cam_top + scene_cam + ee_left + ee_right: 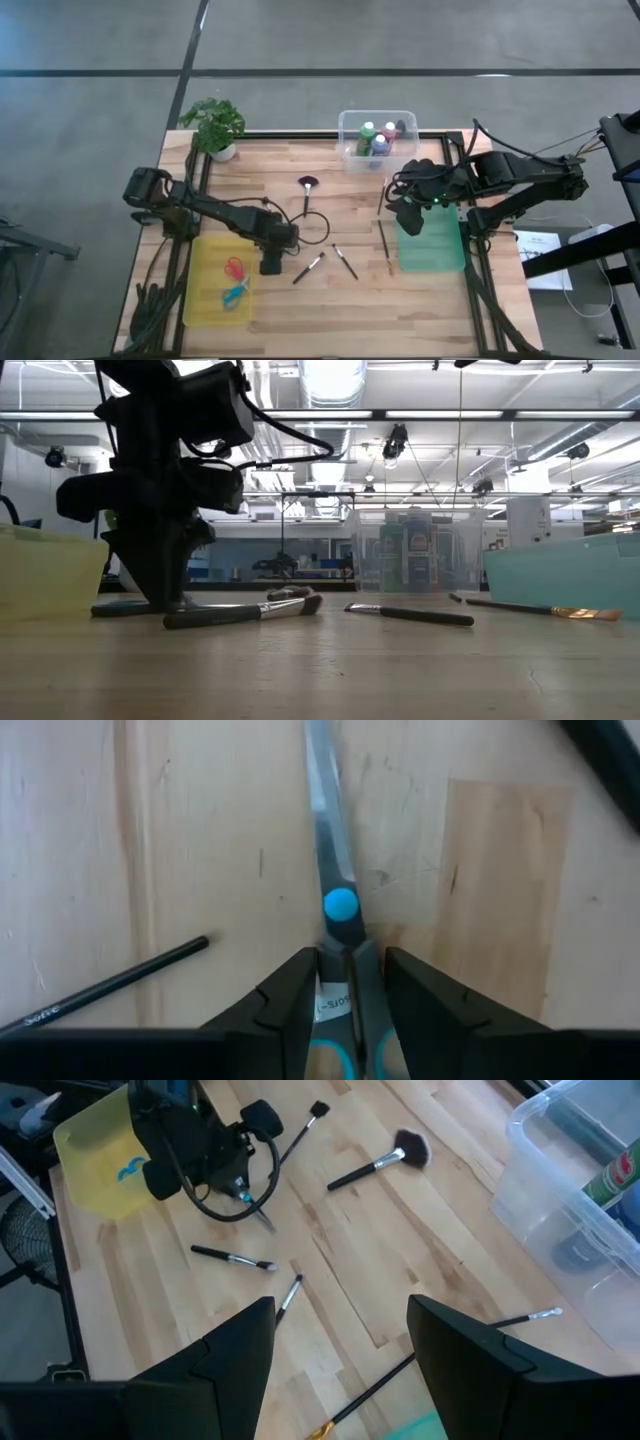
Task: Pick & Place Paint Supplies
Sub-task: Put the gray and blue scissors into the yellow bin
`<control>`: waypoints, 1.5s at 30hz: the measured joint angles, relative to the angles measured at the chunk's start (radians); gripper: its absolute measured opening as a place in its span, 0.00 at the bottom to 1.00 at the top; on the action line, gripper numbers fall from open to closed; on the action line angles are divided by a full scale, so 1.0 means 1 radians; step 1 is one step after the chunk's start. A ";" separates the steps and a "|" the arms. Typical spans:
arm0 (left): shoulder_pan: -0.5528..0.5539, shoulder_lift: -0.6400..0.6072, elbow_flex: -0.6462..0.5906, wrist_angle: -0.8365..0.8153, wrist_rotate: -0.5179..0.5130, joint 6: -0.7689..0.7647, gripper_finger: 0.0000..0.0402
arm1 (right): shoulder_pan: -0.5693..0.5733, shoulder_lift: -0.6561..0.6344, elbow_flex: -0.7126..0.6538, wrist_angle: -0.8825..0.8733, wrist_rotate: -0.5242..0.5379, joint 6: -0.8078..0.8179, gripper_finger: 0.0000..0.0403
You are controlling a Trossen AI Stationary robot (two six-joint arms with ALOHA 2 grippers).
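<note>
A pair of scissors [338, 930] with a blue pivot screw and teal handle loops lies flat on the wooden table [330, 300], its closed blades pointing away from the left claw [345, 995], whose two dark fingers stand one on each side of the handle neck, narrowly parted and close against it; whether they actually press it cannot be told. From above, that left claw [271, 262] sits low on the table just beside the yellow tray [205, 300], in which red scissors [233, 267] and blue scissors [234, 294] already lie. A thin dark brush [100, 988] lies on the wood near the gripped spot, and two short brushes [326, 264] rest just to the right of the claw, between the two trays. A fan-headed brush [307, 190] lies farther up the table. The right claw [340, 1360] hangs about half open and empty above the green tray [432, 250], with a long dark-handled brush [383, 246] lying along that tray's left edge. At the back edge of the table a clear bin [350, 135] holds white-capped paint bottles [374, 140], green, blue and pink. A potted plant [213, 125] stands at the back left corner.
</note>
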 joint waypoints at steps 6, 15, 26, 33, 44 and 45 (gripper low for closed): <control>-0.002 0.008 -0.009 0.011 -0.002 0.000 0.33 | 0.000 0.000 0.000 0.001 0.001 -0.003 0.57; -0.012 0.054 -0.019 0.052 -0.011 -0.005 0.35 | 0.000 0.000 -0.001 0.007 0.001 0.006 0.57; -0.014 0.055 -0.023 0.077 -0.061 -0.011 0.19 | 0.000 0.000 -0.001 0.030 0.004 0.007 0.57; -0.012 0.033 -0.023 0.069 -0.049 -0.034 0.19 | 0.000 0.000 -0.001 0.032 0.004 0.003 0.57; -0.011 -0.031 0.029 -0.052 -0.039 -0.036 0.19 | 0.000 0.000 -0.001 0.034 0.002 0.003 0.57; -0.011 -0.034 0.035 -0.069 -0.029 -0.037 0.19 | 0.000 0.000 -0.001 0.035 0.002 0.003 0.57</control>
